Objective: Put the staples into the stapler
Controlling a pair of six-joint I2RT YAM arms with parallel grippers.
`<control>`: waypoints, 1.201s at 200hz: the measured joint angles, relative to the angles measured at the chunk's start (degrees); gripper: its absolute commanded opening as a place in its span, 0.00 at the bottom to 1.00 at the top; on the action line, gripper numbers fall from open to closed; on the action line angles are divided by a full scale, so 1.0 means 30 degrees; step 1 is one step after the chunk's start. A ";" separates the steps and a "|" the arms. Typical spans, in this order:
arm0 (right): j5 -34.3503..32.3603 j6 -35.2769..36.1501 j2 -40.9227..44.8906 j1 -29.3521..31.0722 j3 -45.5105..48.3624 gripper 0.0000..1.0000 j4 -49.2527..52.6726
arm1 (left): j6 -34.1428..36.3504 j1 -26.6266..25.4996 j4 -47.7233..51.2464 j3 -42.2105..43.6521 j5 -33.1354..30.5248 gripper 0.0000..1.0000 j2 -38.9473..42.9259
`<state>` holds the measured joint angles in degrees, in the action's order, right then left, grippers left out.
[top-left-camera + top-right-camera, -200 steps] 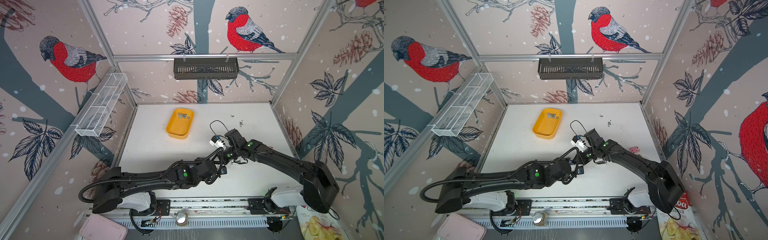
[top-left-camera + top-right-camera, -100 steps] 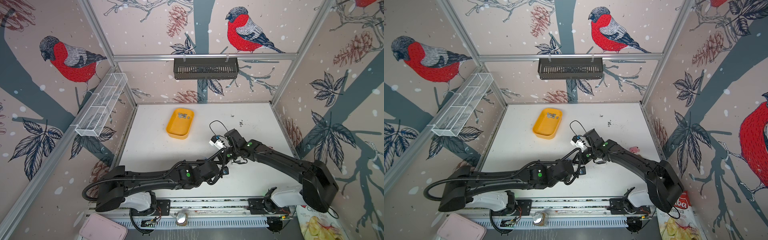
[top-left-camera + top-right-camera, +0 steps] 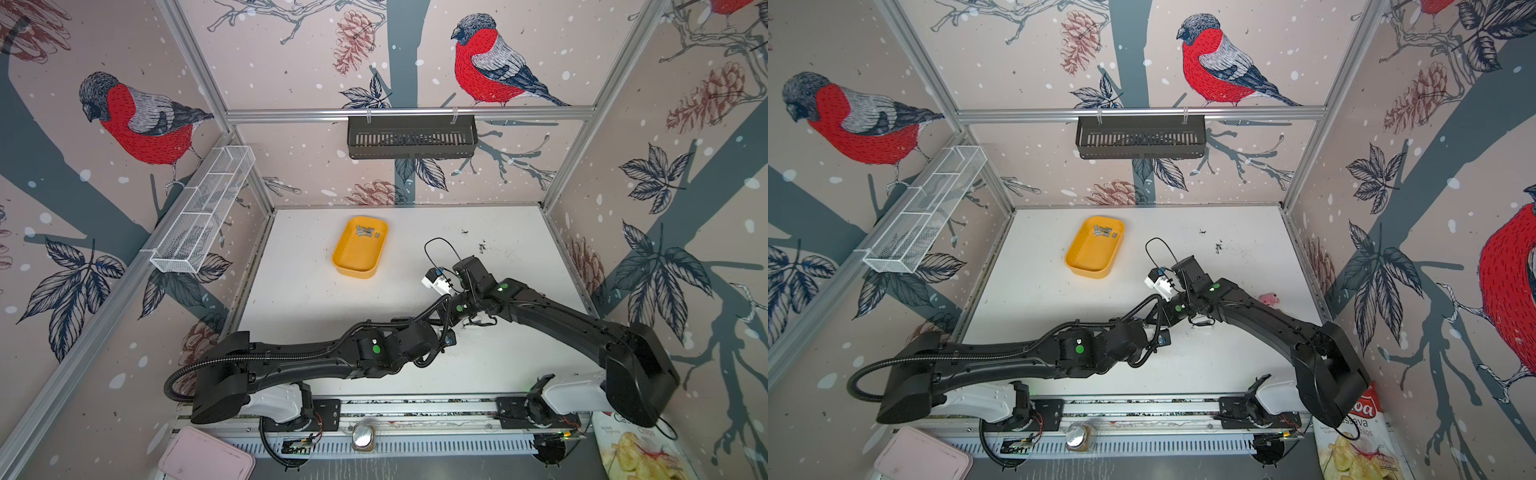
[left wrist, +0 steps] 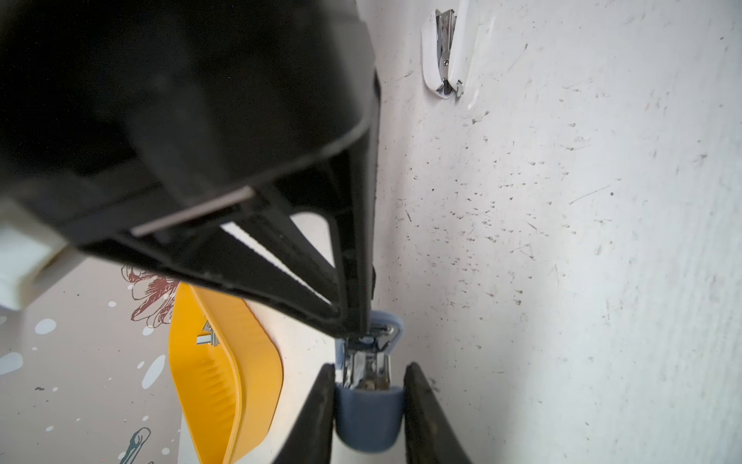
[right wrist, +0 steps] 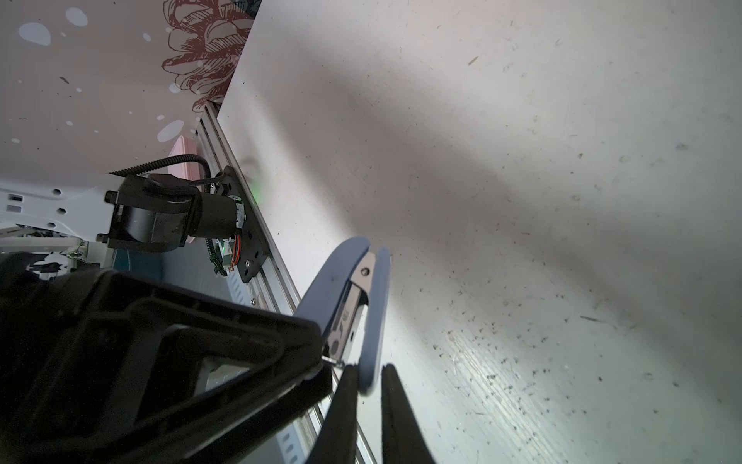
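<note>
A blue stapler [image 5: 341, 281] hangs above the table between my two grippers, its two blue arms spread in a narrow V with the metal magazine showing between them. My left gripper [image 4: 369, 367] is shut on its rounded blue end [image 4: 368, 418]. My right gripper [image 5: 369, 367] is opening at the tip of one blue arm. In both top views the arms [image 3: 374, 349] [image 3: 1258, 307] meet at the table's middle right and hide the stapler. The staples [image 3: 368, 232] [image 3: 1104, 231] [image 4: 206, 339] lie in the far end of a yellow tray [image 3: 357, 266] [image 3: 1088, 266] [image 4: 225, 385].
A white stapler-like item [image 4: 445, 52] lies on the table beyond the held stapler. Dark specks [image 3: 482, 247] are scattered over the right of the table. A small pink thing [image 3: 1268, 298] sits by the right arm. A black basket [image 3: 411, 137] hangs on the back wall.
My left arm has hardly moved, and its jaws have closed on the stapler's end. The right arm has stayed in place.
</note>
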<state>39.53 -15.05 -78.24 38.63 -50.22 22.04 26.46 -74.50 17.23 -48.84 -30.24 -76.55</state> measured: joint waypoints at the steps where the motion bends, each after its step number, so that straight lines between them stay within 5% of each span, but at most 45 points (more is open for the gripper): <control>1: 0.0007 -0.0007 0.0015 -0.0029 0.0007 0.18 0.0000 | -0.0044 0.0000 0.0007 0.0000 -0.0007 0.17 -0.0007; 57: -0.0095 -0.1537 0.1727 -0.1734 0.1348 0.29 -0.1523 | -0.2280 0.0444 -0.0007 -0.0087 0.0240 0.16 -0.0160; 134: -0.1749 -0.3840 0.5690 -0.2922 0.3767 0.30 -0.4539 | -0.7045 0.4663 -0.1632 0.0000 0.7708 0.18 0.2171; 188: -0.3993 -0.4503 0.6462 -0.1552 0.3883 0.30 -0.5246 | -0.9129 0.7759 -0.3563 0.1246 1.2611 0.18 0.2951; 240: -0.5778 -0.4881 0.5275 0.0372 0.3184 0.29 -0.5683 | -1.0222 0.8568 -0.4612 0.1348 1.4812 0.18 0.2499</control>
<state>22.20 -29.69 -62.41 39.75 -40.66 4.99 -4.21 -48.80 3.40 -44.80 14.20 -69.06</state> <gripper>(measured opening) 0.297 0.274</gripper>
